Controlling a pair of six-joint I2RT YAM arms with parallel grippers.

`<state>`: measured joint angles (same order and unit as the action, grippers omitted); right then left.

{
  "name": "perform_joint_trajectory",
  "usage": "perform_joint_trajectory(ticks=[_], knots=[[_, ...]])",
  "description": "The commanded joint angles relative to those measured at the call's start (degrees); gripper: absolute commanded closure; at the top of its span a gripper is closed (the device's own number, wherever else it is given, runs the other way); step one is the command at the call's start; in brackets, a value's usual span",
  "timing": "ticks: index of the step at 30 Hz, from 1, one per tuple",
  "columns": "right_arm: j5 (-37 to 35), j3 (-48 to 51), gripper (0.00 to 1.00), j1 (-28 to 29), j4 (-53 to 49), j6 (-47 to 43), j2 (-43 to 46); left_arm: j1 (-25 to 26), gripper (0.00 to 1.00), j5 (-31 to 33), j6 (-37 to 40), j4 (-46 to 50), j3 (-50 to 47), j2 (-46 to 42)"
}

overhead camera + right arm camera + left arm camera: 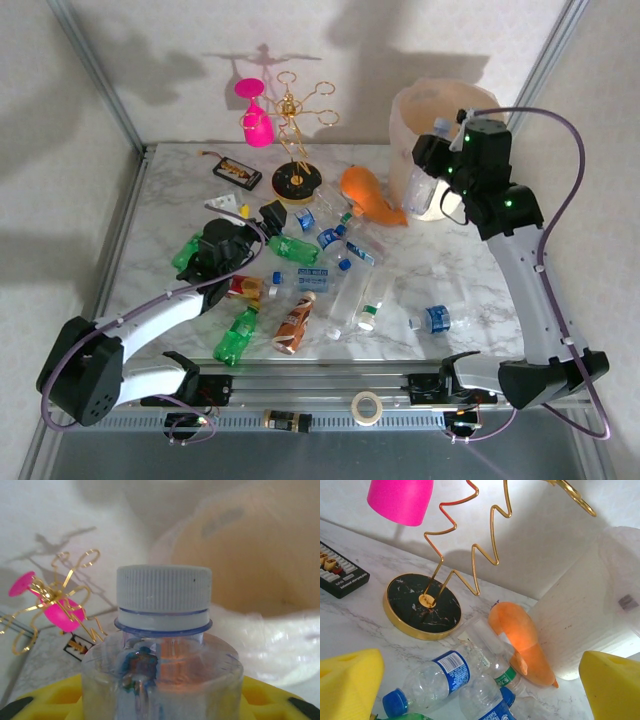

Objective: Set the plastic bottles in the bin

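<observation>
The clear bottle [162, 660] with the pale cap is in my right claw [432, 165] — the yellow pads [270, 700] press its body from both sides, cap up. It is lifted off the counter [480, 270] and sits just against the near wall of the bin [400, 120], its cap about level with the wavy rim. In the wrist view the bin's mouth opens beyond the cap, so I judge the bottle is not yet over it. What I can see of the bin's inside looks bare, though its bottom is hidden from me.

By my reckoning, then, nothing is safely in yet, and this bottle is the closest. The others lie in a loose heap mid-counter: a green bottle [295, 248] beside my left wrist, a second green bottle [237, 335] and a brown bottle [295, 322] near the front edge, a red-labelled bottle [245, 287], several blue-labelled bottles [300, 278], and a lone bottle [438, 320] apart to the right — roughly a dozen left to move.

My left claw [480, 690] is spread wide and holds nothing, poised above the heap near the orange fish toy [520, 635] and the gold wire rack [422, 605]; neither of those belongs in the bin
</observation>
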<state>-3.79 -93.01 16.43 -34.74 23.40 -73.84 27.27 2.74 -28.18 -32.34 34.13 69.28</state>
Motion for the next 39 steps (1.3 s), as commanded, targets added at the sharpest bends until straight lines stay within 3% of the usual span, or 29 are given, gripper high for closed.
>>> perform_joint_trajectory(ticks=[1, 12, 24, 39], knots=[[0.13, -5.10, 0.62, -0.69, 4.75, -5.04, -2.49, -0.55, 0.00, -1.07, -1.59, 1.37, 2.62, 0.42], [-7.81, -12.45, 0.62, -7.52, 16.95, -8.72, -15.27, -0.59, 0.00, 0.14, -0.54, 8.95, 5.26, -1.38], [-7.57, -21.97, 0.62, -11.49, 18.76, -10.01, -30.43, -0.55, 0.00, -0.82, -4.53, 7.30, 5.15, 0.60], [-9.49, -14.47, 0.59, -12.94, 22.72, -13.33, -35.46, -0.50, 0.00, 0.86, -6.77, 9.09, 7.74, 2.59]])
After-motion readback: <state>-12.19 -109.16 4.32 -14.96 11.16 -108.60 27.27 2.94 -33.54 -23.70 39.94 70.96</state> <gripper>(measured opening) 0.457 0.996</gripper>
